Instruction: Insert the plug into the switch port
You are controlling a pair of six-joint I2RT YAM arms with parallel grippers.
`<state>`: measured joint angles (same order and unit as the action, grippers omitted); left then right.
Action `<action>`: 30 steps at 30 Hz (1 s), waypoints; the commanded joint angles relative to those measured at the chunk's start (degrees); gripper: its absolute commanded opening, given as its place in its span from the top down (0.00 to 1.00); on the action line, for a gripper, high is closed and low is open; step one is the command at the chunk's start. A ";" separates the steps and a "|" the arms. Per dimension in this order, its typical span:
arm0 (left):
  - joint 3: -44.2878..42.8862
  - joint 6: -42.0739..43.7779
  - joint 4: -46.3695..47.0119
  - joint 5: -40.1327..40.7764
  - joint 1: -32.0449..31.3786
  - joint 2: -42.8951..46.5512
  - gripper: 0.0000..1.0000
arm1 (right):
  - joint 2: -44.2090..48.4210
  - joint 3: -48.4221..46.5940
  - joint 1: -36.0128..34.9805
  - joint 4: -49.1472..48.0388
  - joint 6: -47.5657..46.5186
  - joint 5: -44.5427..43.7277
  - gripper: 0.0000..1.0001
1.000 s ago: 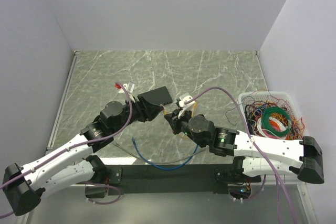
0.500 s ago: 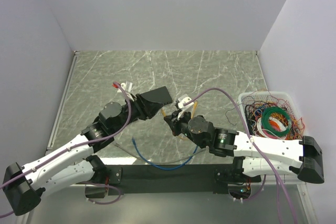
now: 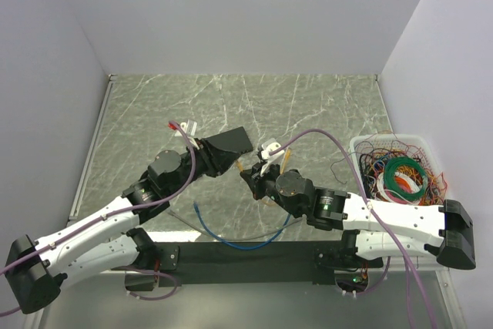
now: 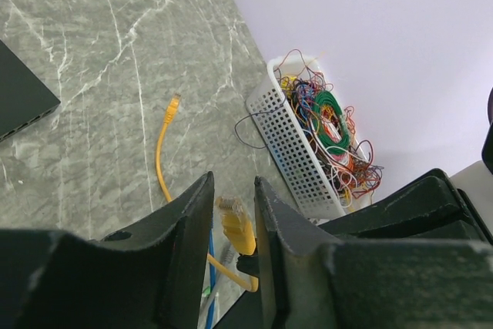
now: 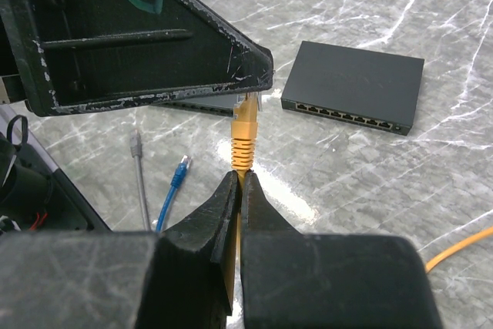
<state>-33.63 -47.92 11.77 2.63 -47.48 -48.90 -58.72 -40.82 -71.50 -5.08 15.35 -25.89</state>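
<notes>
Yellow plug [image 5: 245, 113] hangs in the air just off the switch [image 5: 354, 86] on its port side, not inserted. Right gripper [image 5: 240, 190] is clamped on the cable [image 5: 234, 260] behind the plug. Left gripper [image 4: 233, 190] straddles the plug, contact can't tell. Looks like a handover: left firms up, right lets go, then align to a port. White basket [image 3: 362, 148], well right of the switch, holds tangled wires [image 3: 397, 171]

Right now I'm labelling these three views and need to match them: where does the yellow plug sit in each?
Top external: yellow plug mid-frame, tiny, just below the black switch.
Left wrist: bottom centre, between the left gripper fingers.
Right wrist: centre, just above the right gripper.
Shared landmark: black switch, in all three.
</notes>
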 commanded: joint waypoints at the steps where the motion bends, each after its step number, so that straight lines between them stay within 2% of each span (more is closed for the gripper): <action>1: 0.67 -0.51 3.08 -0.96 -0.42 0.12 0.67 | 0.27 -0.84 -0.74 -2.74 0.20 -1.27 1.00; 6: 1.11 -0.68 3.26 -1.32 -0.59 0.39 0.77 | -0.34 -1.11 -0.74 -3.00 0.55 -1.27 1.00; 12: 1.28 -0.51 3.79 -2.19 -0.68 0.48 0.78 | -0.87 -1.46 -0.74 -3.44 0.55 -1.09 1.00; 17: 1.20 -0.33 4.05 -2.19 -0.68 0.13 0.75 | -1.31 -1.63 -0.74 -3.80 0.64 -1.27 1.00; 23: 1.28 -0.33 3.52 -2.19 -0.77 0.56 0.79 | -1.75 -2.07 -0.74 -3.97 0.55 -1.27 1.00; 25: 1.37 -0.33 3.61 -2.19 -0.77 0.65 0.83 | -1.75 -2.07 -0.65 -4.06 0.64 -1.36 1.00; 29: 1.63 -0.07 3.79 -2.11 -0.77 0.74 0.99 | -1.93 -2.34 -0.74 -3.45 1.08 -1.01 1.00; 30: 1.72 0.02 3.79 -2.11 -0.77 0.91 0.99 | -2.10 -2.51 -0.74 -3.36 0.91 -0.05 0.92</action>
<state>-32.32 -47.86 13.06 2.42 -47.66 -48.86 -60.31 -40.84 -71.66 -5.63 15.75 -26.06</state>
